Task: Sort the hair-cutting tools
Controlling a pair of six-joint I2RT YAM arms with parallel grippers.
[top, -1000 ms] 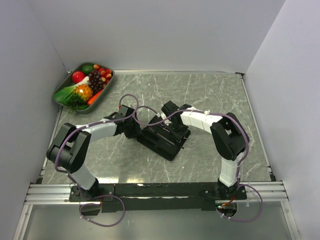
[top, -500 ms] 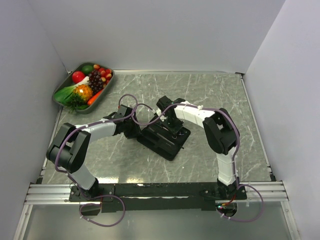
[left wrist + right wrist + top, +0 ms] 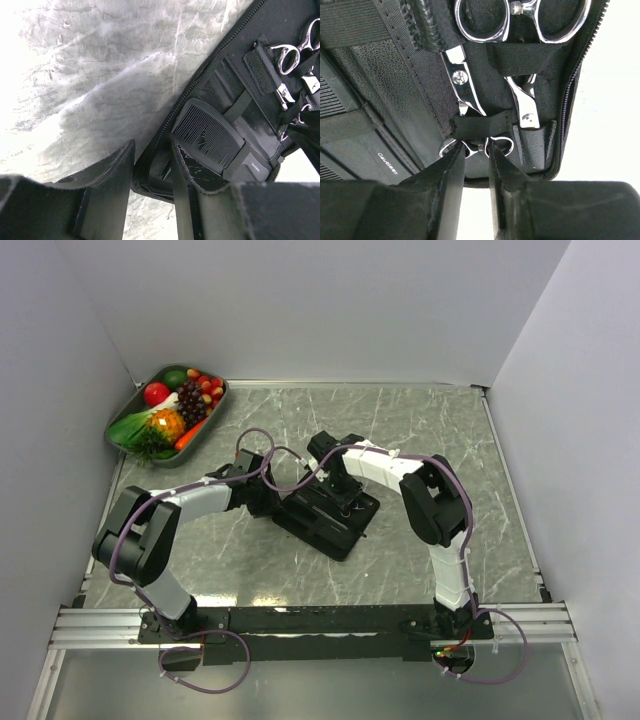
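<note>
Left tool (image 3: 151,150) clamps the pouch's (image 3: 240,45) 9 o'clock edge, while right tool (image 3: 476,155) is part open at the strapped scissors.

1. Outer scissors (image 3: 526,100): thin, silver and closed. They lie flat under a strap inside the open pouch (image 3: 395,115), beside its zip edge, with the tip in a small pocket.
2. Inner scissors (image 3: 464,82): alike and parallel, just inward.
3. Comb (image 3: 210,134): black and fine-toothed, under a band on the pouch's other half.
</note>
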